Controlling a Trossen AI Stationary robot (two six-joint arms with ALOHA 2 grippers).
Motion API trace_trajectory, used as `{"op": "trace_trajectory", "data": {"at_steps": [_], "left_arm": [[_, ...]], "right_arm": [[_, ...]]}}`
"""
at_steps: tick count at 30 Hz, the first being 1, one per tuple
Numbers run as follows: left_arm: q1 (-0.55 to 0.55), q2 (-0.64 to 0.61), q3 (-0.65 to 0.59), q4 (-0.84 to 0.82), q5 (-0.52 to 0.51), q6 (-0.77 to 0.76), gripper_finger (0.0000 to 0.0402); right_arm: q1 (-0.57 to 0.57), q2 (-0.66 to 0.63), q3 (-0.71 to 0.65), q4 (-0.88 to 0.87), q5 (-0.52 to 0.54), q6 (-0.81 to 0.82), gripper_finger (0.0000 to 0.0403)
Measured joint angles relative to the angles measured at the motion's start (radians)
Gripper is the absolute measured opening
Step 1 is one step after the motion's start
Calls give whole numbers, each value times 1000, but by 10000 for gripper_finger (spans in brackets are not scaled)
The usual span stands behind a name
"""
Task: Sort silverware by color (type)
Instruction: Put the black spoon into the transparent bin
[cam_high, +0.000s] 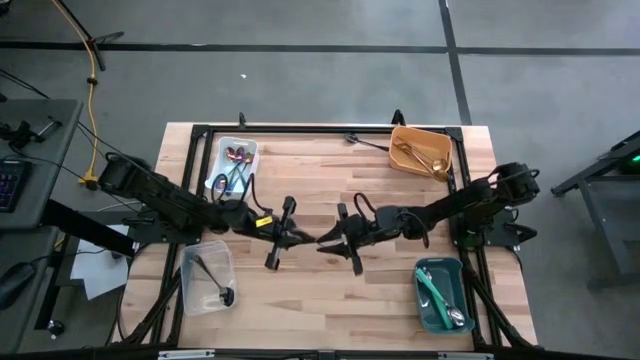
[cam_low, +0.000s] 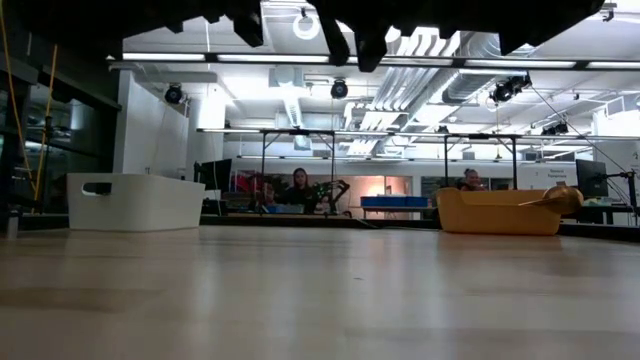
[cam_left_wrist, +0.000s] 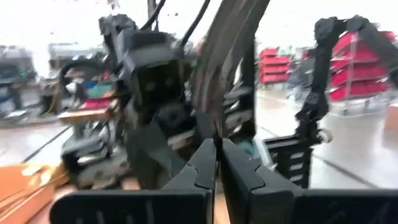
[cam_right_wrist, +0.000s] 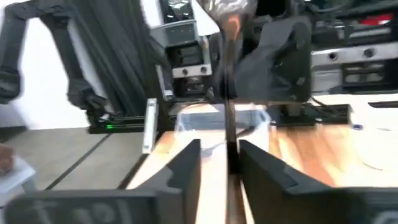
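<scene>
Left end effector (cam_high: 312, 240) clamped; right end effector (cam_high: 327, 243) parted.

Upright utensil (cam_left_wrist: 219, 81) between both grippers.

A robotics lab: exposed ceiling ducts (cam_low: 420, 60), red parts bins (cam_left_wrist: 367, 68), concrete floor (cam_high: 300, 90).

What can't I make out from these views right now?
- Utensil clamped in the left gripper: left wrist view, blurred; type unclear.
- Whether the right gripper touches it: right wrist view, blurred.
- Contents of white bin: low view, walls hide them.
- Both grippers: low view, cut off by top edge.
</scene>
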Motion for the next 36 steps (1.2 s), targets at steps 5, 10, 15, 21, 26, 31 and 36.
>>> {"op": "trace_trajectory", "data": {"at_steps": [5, 10, 15, 21, 26, 31, 36], "left_arm": [[4, -95, -1, -192, -67, 3, 1], [-29, -247, -1, -506, -170, -48, 0], [-132, -443, -1, -825, -236, -258, 0], [-343, -604, 3, -1072, -430, -530, 0], [-476, -656, 78, -1353, -405, -594, 0], [-520, -618, 248, -1752, -214, -664, 0], [-528, -518, 410, -2089, 0, -689, 0]], "right_arm": [[-2, -88, 0, -171, 38, -6, 155], [4, -215, 0, -388, 57, -33, 184], [35, -284, -66, -439, 238, -77, 187], [47, -287, -172, -422, 332, 15, 188], [51, -286, -232, -354, 333, 101, 188], [52, -286, -259, -262, 333, 106, 188], [52, -286, -259, -247, 336, 98, 188]]}}
